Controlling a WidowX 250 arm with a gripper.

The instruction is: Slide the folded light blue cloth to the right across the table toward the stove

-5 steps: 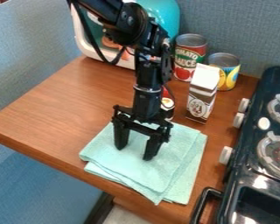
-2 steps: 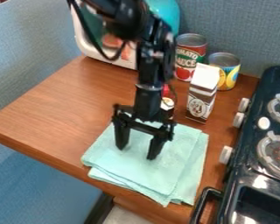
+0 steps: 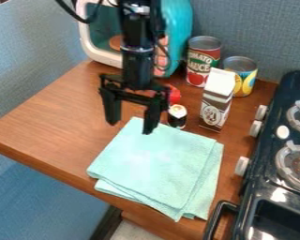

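Presently, the gripper (image 3: pixel 131 126) hangs wide open and empty left of centre, the folded mint-green cloth (image 3: pixel 159 164) lying to its lower right.

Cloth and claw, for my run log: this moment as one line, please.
cloth: folded, on counter | claw: open, empty, by cloth's far edge | carton: upright, between cloth and cans

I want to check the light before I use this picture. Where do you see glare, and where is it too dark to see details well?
In the camera view, white glare marks the glossy front of the stove; in the camera view, a pale, bright patch lies near the middle of the folded cloth, and the black gripper shows little surface detail.
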